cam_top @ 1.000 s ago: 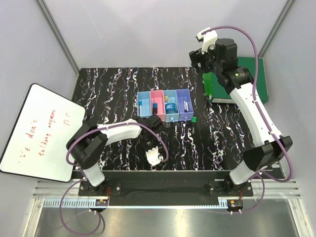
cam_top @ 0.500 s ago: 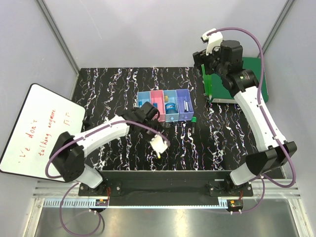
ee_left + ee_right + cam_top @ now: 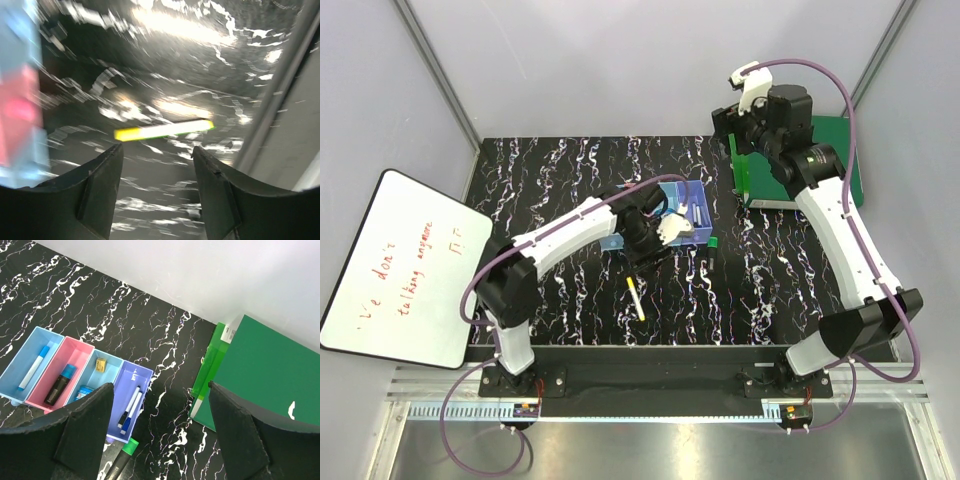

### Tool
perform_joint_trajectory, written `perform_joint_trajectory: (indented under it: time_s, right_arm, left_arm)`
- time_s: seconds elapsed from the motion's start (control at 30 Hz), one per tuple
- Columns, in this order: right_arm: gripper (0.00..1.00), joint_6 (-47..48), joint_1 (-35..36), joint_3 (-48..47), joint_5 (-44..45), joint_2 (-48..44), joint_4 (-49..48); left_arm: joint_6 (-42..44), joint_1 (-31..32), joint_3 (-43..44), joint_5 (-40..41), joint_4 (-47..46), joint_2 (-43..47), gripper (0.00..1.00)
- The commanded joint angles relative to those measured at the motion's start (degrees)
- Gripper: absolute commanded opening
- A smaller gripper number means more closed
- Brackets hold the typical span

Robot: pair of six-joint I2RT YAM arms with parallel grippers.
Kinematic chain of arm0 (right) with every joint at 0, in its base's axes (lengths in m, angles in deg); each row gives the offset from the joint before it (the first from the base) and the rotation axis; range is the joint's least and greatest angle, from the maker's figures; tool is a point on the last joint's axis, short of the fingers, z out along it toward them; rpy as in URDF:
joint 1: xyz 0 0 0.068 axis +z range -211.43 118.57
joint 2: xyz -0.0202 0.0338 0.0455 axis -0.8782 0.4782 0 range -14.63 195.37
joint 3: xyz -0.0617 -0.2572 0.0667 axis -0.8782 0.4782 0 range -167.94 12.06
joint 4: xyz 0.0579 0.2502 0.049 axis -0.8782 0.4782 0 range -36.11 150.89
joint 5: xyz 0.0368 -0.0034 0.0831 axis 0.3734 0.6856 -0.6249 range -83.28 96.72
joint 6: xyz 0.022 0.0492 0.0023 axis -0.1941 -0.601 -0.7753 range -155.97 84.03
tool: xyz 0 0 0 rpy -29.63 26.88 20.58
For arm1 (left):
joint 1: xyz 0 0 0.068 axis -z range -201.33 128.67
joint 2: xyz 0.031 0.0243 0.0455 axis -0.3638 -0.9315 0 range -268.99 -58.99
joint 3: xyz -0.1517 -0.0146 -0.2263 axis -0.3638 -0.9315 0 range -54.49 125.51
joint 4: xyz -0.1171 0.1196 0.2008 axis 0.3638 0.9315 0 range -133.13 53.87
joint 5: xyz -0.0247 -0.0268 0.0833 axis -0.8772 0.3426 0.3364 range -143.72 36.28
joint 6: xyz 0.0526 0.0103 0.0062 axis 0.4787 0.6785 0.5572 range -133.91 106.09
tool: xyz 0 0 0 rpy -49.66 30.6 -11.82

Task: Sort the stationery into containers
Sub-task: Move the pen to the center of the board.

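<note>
left gripper [image 3: 157, 148] is hanging wide and empty, so i'm planning on bringing it down square across the middle of the yellow-and-white pen [image 3: 162, 129] before closing.

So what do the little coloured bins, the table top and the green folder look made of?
Bins: likely moulded plastic, smooth pastel walls, rounded corners. Table top: black with white marble-like veining, probably printed laminate or film; glare suggests slight gloss. Green folder: plastic or coated card, can't tell; flat, uniform, fairly matte.
</note>
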Motion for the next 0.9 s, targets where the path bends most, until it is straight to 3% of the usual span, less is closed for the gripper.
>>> perform_joint_trajectory:
  time_s: [0.0, 0.13, 0.53, 0.87]
  right_arm:
    - [0.85, -0.49, -0.68, 0.39, -0.94, -3.04, -1.93]
    - [0.85, -0.31, -0.77, 0.92, -0.94, -3.30, -1.93]
    - [0.85, -0.22, -1.12, 0.92, -1.12, -3.22, -2.10]
    - [0.85, -0.40, -1.65, 1.01, -1.56, -2.60, -2.10]
  left_arm:
    - [-18.59, -0.92, 1.64, -4.27, 6.82, -0.58, 0.61]
    - [-22.47, -1.01, -2.05, -5.41, 7.69, -0.67, 0.55]
    - [-28.09, -1.54, -10.58, -7.17, 5.15, -4.36, 0.54]
    - [-32.75, -1.63, -8.75, -4.19, 1.99, -10.78, 0.50]
